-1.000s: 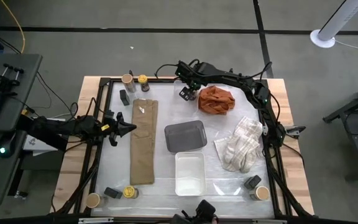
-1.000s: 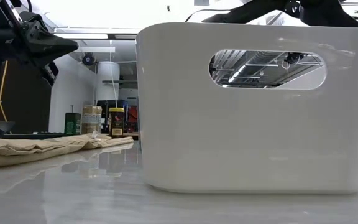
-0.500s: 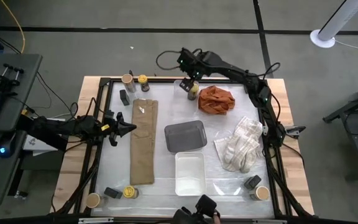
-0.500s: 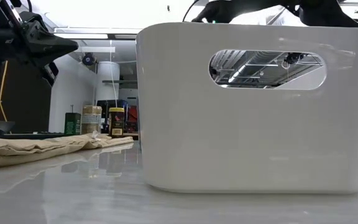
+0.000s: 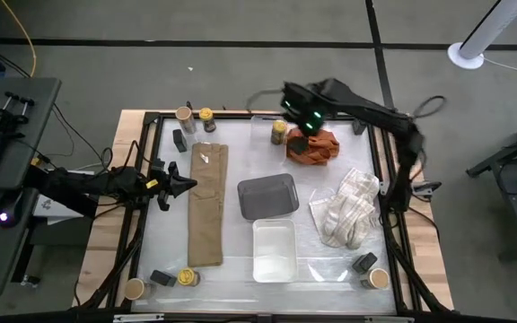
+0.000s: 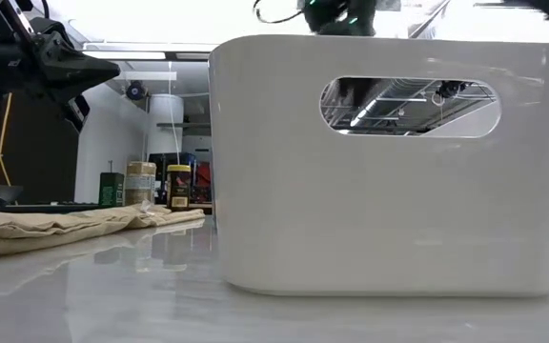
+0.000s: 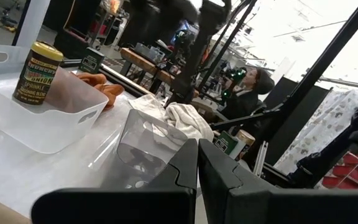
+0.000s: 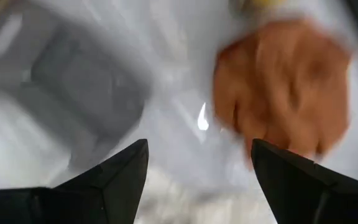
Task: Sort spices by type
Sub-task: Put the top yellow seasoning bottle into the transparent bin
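Two claws in view. Right claw (image 5: 305,121) hangs above the table's far edge, right of centre, its fingers (image 8: 114,177) spread wide apart with nothing between them. Directly under it lies an orange cloth (image 5: 316,146), and just beside that cloth, on its left, a yellow-lidded jar (image 5: 279,133) stands inside a clear tray (image 5: 266,119) at the far edge. Left claw (image 5: 185,184) waits over the left side of the table, fingers pressed together, empty, its tip reaching a long tan cloth (image 5: 207,202) laid from far to near.

Far left corner: a tan-topped tub (image 5: 183,114), a second yellow-lidded jar (image 5: 206,116) just beside it, and a dark grey tin (image 5: 179,140) a little nearer. Near left corner: another tub (image 5: 134,288), another tin (image 5: 161,278) and a third yellow-lidded jar (image 5: 188,277), close together in a row. Near right corner: a third tin (image 5: 363,262) and a third tub (image 5: 378,278), almost touching.

Table centre: a grey tray (image 5: 268,196), with a white tray (image 5: 274,249) just nearer than it. Right of these, a crumpled white cloth (image 5: 346,208).

Low view is mostly filled by the white tray's wall.
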Robot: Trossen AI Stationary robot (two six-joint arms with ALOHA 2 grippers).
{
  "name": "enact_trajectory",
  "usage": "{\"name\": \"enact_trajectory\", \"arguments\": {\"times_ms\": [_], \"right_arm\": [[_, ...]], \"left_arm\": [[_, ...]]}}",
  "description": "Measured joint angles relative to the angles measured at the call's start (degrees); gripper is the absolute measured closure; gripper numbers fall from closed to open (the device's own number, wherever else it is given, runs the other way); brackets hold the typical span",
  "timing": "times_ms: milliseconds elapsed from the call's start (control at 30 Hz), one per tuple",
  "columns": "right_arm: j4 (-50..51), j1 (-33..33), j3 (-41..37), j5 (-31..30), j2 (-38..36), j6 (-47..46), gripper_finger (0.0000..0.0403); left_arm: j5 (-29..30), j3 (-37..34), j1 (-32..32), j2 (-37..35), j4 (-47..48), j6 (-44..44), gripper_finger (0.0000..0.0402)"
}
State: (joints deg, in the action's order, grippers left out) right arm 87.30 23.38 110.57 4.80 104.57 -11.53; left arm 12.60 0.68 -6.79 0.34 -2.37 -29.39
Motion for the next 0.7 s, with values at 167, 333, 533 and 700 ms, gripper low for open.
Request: {"name": "enact_trajectory", "arguments": {"times_ms": [167, 333, 533, 700], "right_arm": [[2.5, -7.1, -19.2, 3.2, -16.5, -19.1, 0.0123], [2.6, -19.2, -35.6, 11.5, -32.5, -48.8, 0.0123], [-3.4, -37.5, -46.2, 15.3, -44.0, -75.1, 0.0123], [-10.6, -42.8, -49.6, 3.7, -45.8, -79.9, 0.0123]], "left_arm": [[0.0, 0.0, 0.0, 0.0, 0.0, 0.0, 0.0401], [0.0, 0.0, 0.0, 0.0, 0.0, 0.0, 0.0402], [0.0, 0.0, 0.0, 0.0, 0.0, 0.0, 0.0401], [0.0, 0.0, 0.0, 0.0, 0.0, 0.0, 0.0401]]}}
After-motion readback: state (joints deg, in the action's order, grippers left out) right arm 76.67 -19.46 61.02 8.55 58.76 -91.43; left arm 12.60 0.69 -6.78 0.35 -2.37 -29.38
